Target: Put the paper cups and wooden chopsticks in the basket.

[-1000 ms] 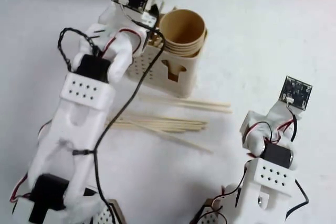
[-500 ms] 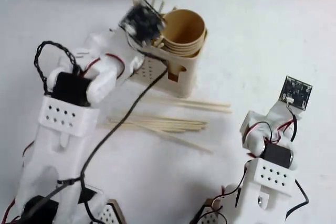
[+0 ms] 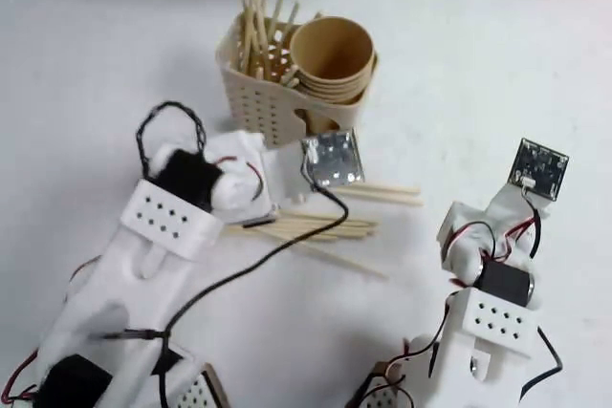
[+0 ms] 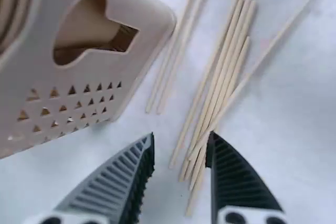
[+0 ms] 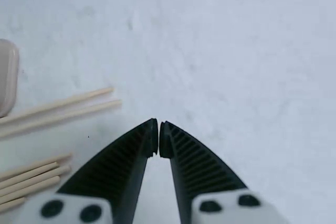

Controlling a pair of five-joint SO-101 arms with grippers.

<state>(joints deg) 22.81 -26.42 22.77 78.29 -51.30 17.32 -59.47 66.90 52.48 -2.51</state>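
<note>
A beige perforated basket (image 3: 268, 107) at the back of the table holds stacked paper cups (image 3: 331, 53) and several upright wooden chopsticks (image 3: 256, 33). More chopsticks (image 3: 320, 228) lie loose on the table in front of it, with a separate pair (image 3: 382, 190) just behind them. My left arm (image 3: 225, 179) is bent low over the left end of that loose bunch. The left gripper (image 4: 181, 156) is open, its fingers either side of the near ends of the chopsticks (image 4: 220, 87), beside the basket wall (image 4: 79, 72). My right gripper (image 5: 158, 139) is shut and empty, over bare table right of the chopsticks (image 5: 58, 106).
The right arm (image 3: 488, 284) stands at the front right with its camera board (image 3: 538, 167) pointing away. White table surface lies open to the right and far left of the basket. A black cable (image 3: 239, 269) loops off the left arm.
The left arm pulled back from over the basket and swung down to the loose chopsticks in front. Upright chopsticks in the basket now show. The right arm kept still.
</note>
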